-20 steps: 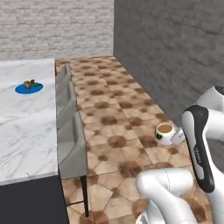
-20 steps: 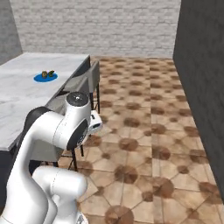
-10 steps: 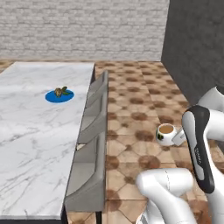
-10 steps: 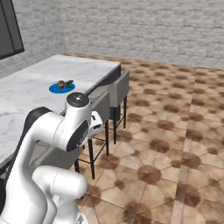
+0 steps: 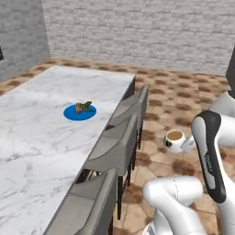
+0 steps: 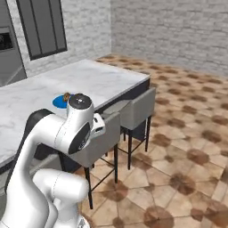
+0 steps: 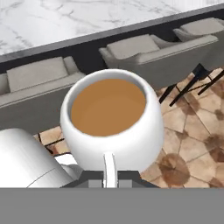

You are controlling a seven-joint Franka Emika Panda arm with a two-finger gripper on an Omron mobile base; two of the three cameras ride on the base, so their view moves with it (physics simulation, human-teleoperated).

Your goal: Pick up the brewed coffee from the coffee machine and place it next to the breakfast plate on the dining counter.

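Mug in transit, claw clamped on its handle.
Mug (image 7: 111,120) rigid, smooth, brim-full: spill risk. Claw (image 7: 110,175) grips handle; plate (image 5: 79,111) mid-table (image 5: 32,137).

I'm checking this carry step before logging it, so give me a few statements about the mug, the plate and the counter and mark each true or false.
1. The brewed coffee is held in the air over the tiled floor, not yet on the dining counter. True.
2. The breakfast plate is bare. False: a brown pastry and a green-yellow piece lie on it.
3. The gripper is shut on the mug's handle. True.
4. The mug is empty. False: the hand view shows brown liquid filling it.
5. Grey stools stand along the counter edge between the mug and the plate. True.
6. The plate is red. False: it is bright blue.
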